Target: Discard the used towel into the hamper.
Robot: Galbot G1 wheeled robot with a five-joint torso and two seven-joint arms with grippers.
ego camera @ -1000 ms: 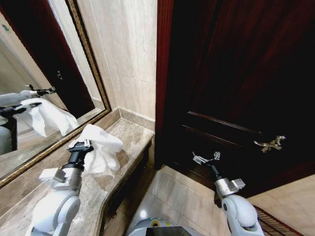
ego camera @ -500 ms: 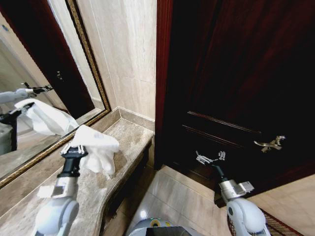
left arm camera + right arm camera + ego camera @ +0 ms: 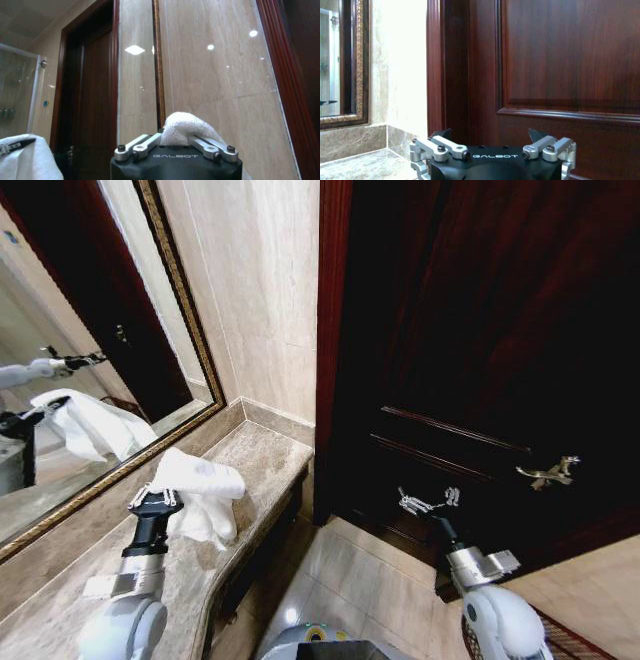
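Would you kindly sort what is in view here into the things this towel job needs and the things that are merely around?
Part of the job:
- crumpled white terry towel, over the beige marble counter
- left pincer, shut on the towel
- right pincer, open, near the door

Merely around:
- gold-framed wall mirror
- dark red-brown wooden door
- brass lever door handle
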